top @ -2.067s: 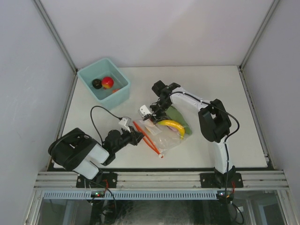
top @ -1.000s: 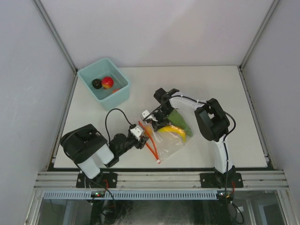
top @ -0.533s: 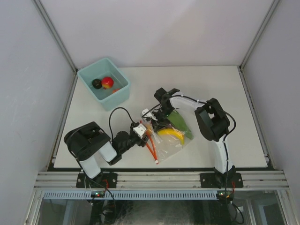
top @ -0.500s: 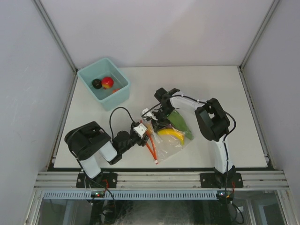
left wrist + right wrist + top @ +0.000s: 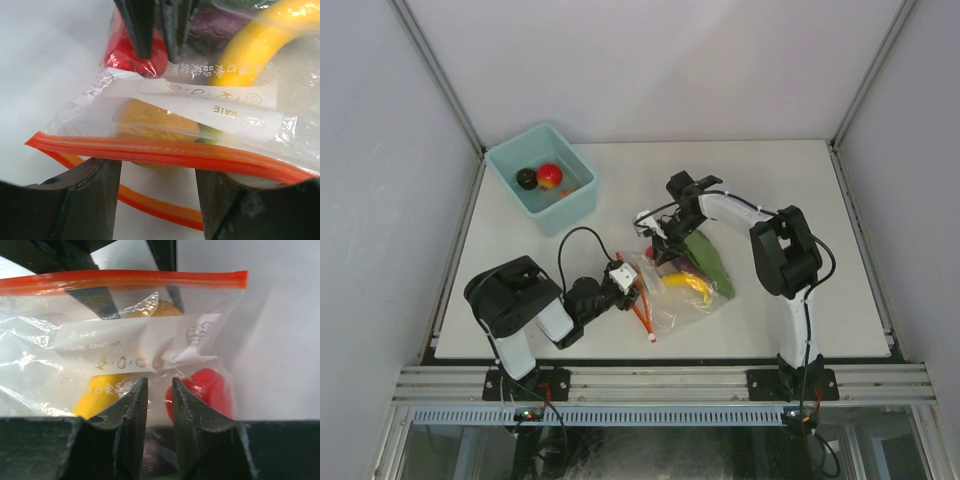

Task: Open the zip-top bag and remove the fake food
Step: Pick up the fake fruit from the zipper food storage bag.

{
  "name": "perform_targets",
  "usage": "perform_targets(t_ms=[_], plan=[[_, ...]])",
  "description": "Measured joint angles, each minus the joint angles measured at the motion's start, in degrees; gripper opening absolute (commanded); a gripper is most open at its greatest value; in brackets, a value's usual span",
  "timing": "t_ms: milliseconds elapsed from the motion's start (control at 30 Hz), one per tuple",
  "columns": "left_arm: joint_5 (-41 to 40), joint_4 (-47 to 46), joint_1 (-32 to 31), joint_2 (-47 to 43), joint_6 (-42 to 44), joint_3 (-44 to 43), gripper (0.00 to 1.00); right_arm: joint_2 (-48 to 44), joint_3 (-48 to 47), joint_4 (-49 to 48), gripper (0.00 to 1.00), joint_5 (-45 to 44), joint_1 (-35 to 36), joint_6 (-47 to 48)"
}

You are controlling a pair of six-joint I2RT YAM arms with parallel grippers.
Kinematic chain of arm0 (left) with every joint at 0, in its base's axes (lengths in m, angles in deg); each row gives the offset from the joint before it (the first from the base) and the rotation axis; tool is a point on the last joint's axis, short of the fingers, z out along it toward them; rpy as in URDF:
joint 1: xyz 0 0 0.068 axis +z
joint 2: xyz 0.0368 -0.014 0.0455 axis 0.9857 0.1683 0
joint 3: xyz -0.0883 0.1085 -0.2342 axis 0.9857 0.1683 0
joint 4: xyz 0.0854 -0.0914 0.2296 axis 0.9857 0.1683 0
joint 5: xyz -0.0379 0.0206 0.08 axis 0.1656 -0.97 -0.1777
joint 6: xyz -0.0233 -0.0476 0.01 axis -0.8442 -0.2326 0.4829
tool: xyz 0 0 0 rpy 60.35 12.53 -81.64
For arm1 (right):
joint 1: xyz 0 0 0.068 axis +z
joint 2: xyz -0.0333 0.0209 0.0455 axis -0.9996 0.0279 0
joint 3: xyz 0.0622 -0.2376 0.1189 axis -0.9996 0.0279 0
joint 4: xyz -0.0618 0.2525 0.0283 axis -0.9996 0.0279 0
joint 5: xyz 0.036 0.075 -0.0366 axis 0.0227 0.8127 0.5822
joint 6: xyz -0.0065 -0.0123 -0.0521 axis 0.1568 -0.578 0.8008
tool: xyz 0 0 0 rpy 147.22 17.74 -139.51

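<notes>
Your left gripper (image 5: 157,172) is standing released, with the orange zip strip (image 5: 165,152) crossing just beyond its fingers. Your right gripper (image 5: 160,390) is showing a narrow gap against the zip-top bag (image 5: 682,300), and I cannot tell whether it is pinching film. The bag is lying mid-table with fake food (image 5: 688,283) inside. The teal bin (image 5: 575,205) is sitting well apart at ten o'clock. Crinkled plastic is blurring the pieces.

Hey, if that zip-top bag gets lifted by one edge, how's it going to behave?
Probably floppy: the zip-top bag is thin, crinkled clear film, so it should sag. Its load would likely shift, since the banana looks loose inside. The glossy film may also be slippery.
</notes>
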Motion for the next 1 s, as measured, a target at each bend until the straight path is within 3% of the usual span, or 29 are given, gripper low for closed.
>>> perform_targets(t_ms=[200,367,733,900,1000], plan=[[2.62,-0.02,0.07,0.13,0.42,0.00,0.59,-1.77,0.04,-4.24,0.37,0.00,0.17,-1.25],[4.04,0.00,0.46,0.13,0.39,-0.02,0.70,-2.23,1.22,-5.44,0.37,-0.09,1.55,-0.42],[4.46,-0.02,0.83,0.26,0.39,-0.20,0.79,-1.55,1.18,0.26,0.23,-0.90,3.89,5.81],[4.44,-0.02,0.85,1.09,0.35,-1.16,0.76,-0.07,1.11,1.16,0.14,-1.27,4.79,6.32],[4.46,-0.04,0.94,1.33,0.28,-1.66,0.69,0.31,0.83,1.40,0.10,-1.46,5.35,6.36]])
